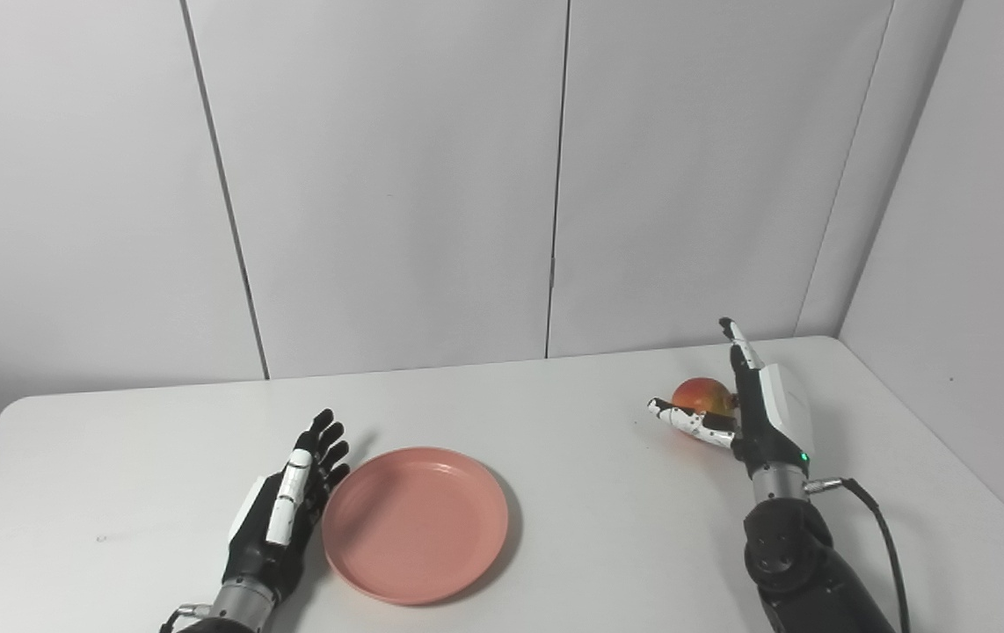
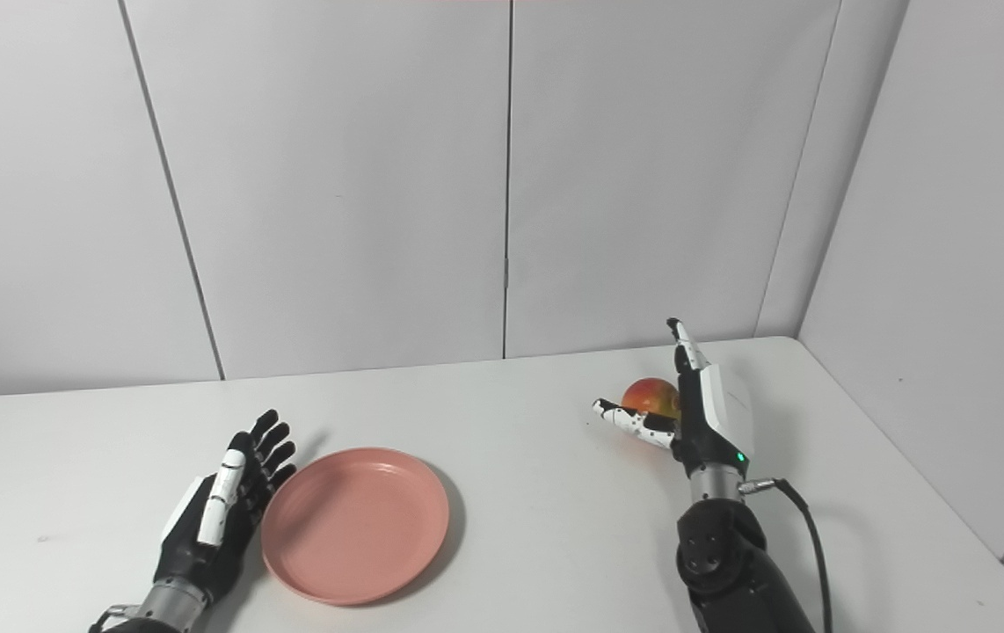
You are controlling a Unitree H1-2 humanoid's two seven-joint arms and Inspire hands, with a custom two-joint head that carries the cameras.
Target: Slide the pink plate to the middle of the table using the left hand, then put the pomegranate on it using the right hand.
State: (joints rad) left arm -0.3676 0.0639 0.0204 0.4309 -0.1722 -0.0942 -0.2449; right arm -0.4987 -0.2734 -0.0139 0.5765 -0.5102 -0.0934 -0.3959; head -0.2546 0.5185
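Pink plate (image 1: 415,524) flat on white table (image 1: 590,545), left of table centre, near front edge. Round, so no long axis; open face up, shallow rim all round.

Left hand (image 1: 284,510) just beside plate's left rim, palm side turned toward plate, fingers (image 1: 324,440) straight and slightly spread, holding nothing. Contact with rim: cannot tell, looks touching or nearly so in both views.

Pomegranate (image 1: 702,395) on table at right rear, well apart from plate. Roughly round, red-orange with paler yellow patch on right side. Crown end not made out, so pointing direction cannot be told.

Right hand (image 1: 753,406) at pomegranate, palm against fruit's right side, fingers extended upward past it, thumb (image 1: 687,419) stretched out in front of and below fruit. Not wrapped round it; spread wide, no grasp seen. Whether palm actually touches fruit: cannot tell.

No readable brand, label or writing anywhere. Small green light (image 1: 803,455) lit on right wrist; black cable (image 1: 884,527) running from wrist down along forearm.

View differences: right eye view shows a little more of fruit's left face clear of thumb, and less table to left of left hand. Left eye view shows less of table's right edge. Grey panel wall (image 1: 379,176) behind in both.
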